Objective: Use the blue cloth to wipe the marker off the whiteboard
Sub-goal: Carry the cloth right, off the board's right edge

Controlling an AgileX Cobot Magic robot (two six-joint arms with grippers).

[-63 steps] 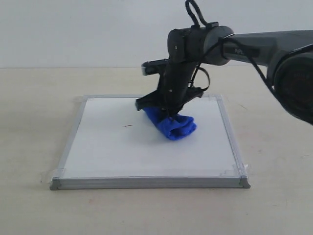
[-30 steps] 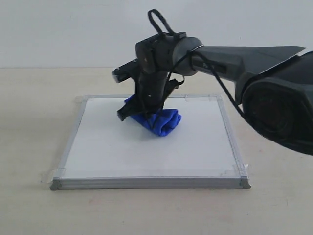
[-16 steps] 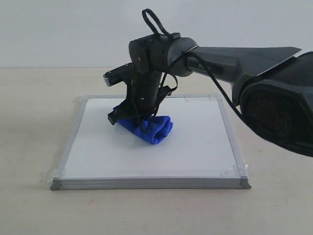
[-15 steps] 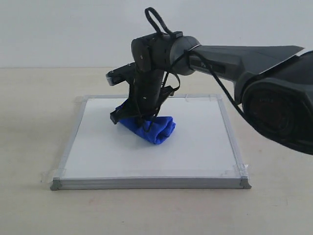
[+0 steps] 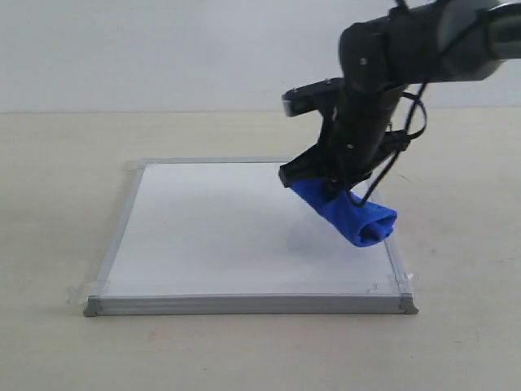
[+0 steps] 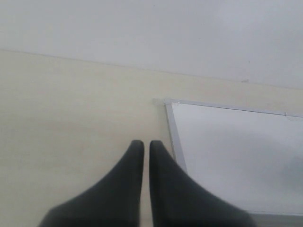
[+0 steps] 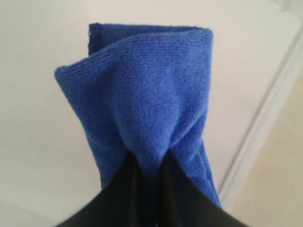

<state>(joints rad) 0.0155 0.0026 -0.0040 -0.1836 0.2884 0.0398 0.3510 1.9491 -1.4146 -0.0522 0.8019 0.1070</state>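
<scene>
The whiteboard (image 5: 212, 236) lies flat on the pale counter (image 5: 57, 204), a square white panel in a thin silver-grey frame with clear tape (image 5: 399, 282) at its near corners. All that is over the board is the blue cloth (image 5: 348, 215), bunched into a loose roll above the right side, about midway between the far and near edges. The right gripper (image 5: 334, 189) reaches down from the upper right on a dark arm and is clamped on the far-left end of the cloth. The free end slants down toward the near right and ends just beside the right frame rail. Whether that low end touches the board or hangs just above it cannot be told from the exterior view. In the right wrist view the two dark fingers of the right gripper (image 7: 147, 161) pinch a fold of the blue cloth (image 7: 151, 94), whose ribbed microfibre fans out from the pinch. The white panel lies beneath it, with the frame rail (image 7: 265, 123) and a strip of counter beside it. The visible board face is plain white. The left gripper (image 6: 143, 144) is out of the exterior view. Its own camera shows its fingers drawn almost together with only a narrow slit between them, gripping nothing, over the counter (image 6: 71, 118) just beside the left rail of the whiteboard (image 6: 236, 151).
</scene>
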